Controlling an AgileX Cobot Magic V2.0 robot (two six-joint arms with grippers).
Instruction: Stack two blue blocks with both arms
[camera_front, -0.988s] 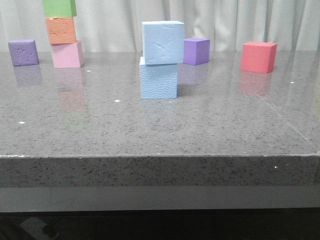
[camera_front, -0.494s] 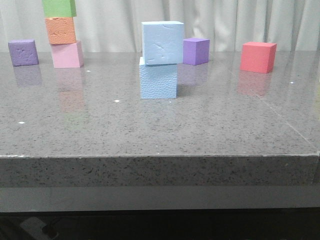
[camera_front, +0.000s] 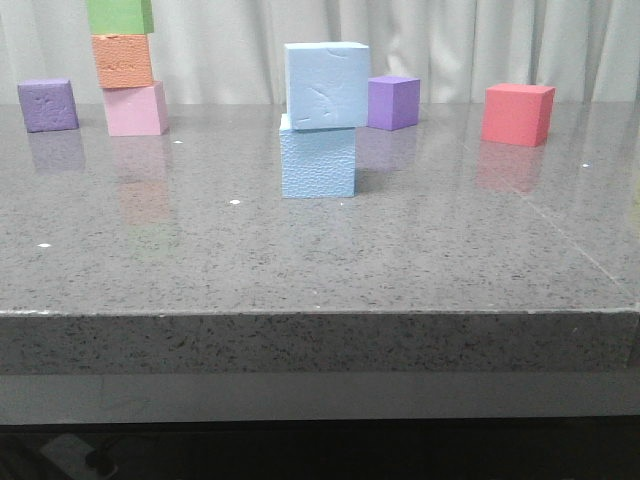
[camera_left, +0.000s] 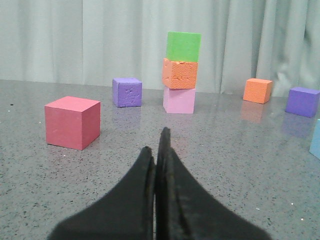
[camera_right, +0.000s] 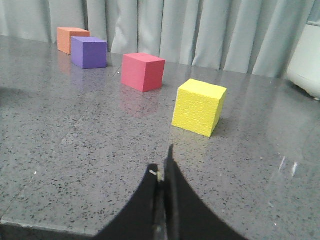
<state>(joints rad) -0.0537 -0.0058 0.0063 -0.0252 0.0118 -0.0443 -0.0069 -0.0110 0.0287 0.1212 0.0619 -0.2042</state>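
One pale blue block (camera_front: 327, 85) rests on top of the other blue block (camera_front: 318, 160) in the middle of the table, the upper one shifted a little to the right. No arm shows in the front view. In the left wrist view my left gripper (camera_left: 156, 142) is shut and empty, low over the grey tabletop; a sliver of a blue block (camera_left: 316, 140) shows at the frame edge. In the right wrist view my right gripper (camera_right: 162, 160) is shut with nothing in it, well apart from any block.
A pink, orange and green tower (camera_front: 125, 70) stands far left beside a purple cube (camera_front: 47, 105). Another purple cube (camera_front: 392, 102) sits behind the blue stack, and a red cube (camera_front: 517, 114) at the right. A yellow cube (camera_right: 199, 107) lies ahead of the right gripper.
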